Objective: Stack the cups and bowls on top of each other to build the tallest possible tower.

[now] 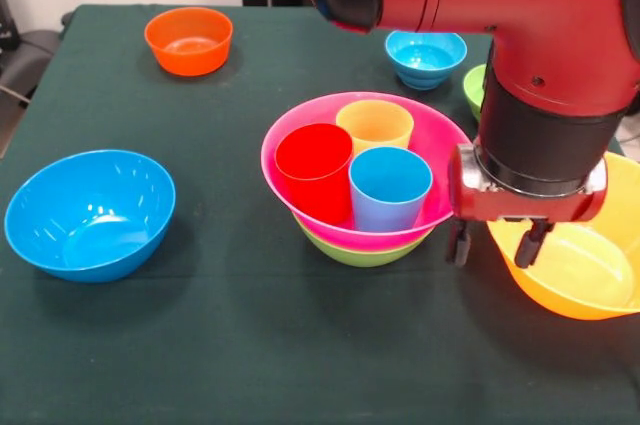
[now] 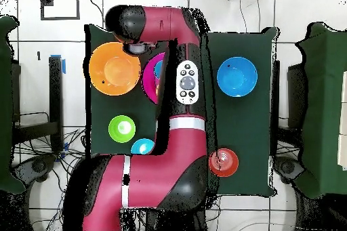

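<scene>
Nearest the front camera, at the left, sits the medium blue bowl (image 1: 90,213) (image 2: 236,76), upright on the dark green table (image 1: 250,355). Behind it, toward the far edge, rests the small orange bowl (image 1: 188,40) (image 2: 223,162). In the middle stands the tower (image 1: 365,190): the large pink bowl (image 1: 300,145) (image 2: 150,78) nested in a green bowl (image 1: 362,253), of which only the lower rim shows. Three cups stand upright and touching inside the pink one (red cup (image 1: 314,171) at left, yellow cup (image 1: 375,126) behind, light blue cup (image 1: 390,188) in front). Farther back is the small blue bowl (image 1: 426,57) (image 2: 142,147), with the small green bowl (image 1: 474,90) (image 2: 121,128) beside it, half hidden by the arm. The gripper (image 1: 494,242) hangs with its fingers parted and empty, between the tower and the large yellow-orange bowl (image 1: 590,265) (image 2: 114,68), over that bowl's near rim.
</scene>
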`<state>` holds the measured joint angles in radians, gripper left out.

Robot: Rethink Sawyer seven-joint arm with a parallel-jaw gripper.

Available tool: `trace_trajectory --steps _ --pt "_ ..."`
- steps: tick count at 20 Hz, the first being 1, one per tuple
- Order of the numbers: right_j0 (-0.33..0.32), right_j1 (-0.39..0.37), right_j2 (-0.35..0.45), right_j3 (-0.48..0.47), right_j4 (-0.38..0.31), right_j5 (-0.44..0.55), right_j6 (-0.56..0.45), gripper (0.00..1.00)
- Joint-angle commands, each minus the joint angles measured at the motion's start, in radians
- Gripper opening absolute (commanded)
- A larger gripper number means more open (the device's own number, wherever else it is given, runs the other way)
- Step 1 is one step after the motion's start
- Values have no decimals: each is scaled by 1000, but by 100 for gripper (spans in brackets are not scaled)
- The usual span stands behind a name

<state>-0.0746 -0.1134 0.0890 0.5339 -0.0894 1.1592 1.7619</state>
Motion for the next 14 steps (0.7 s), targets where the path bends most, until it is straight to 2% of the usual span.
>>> trace_trajectory --steps 1,2,3,4,6,14 --pt "-16 -151 12 285 -13 -320 119 100" --pt "-79 -220 88 403 -48 -474 -235 100" --pt "-53 -127 63 185 -26 -64 -269 100" --pt "-25 -120 20 148 -68 -49 -242 100" --pt "-9 -68 57 53 -129 49 -512 100" --pt "14 -62 69 35 -133 76 -474 100"
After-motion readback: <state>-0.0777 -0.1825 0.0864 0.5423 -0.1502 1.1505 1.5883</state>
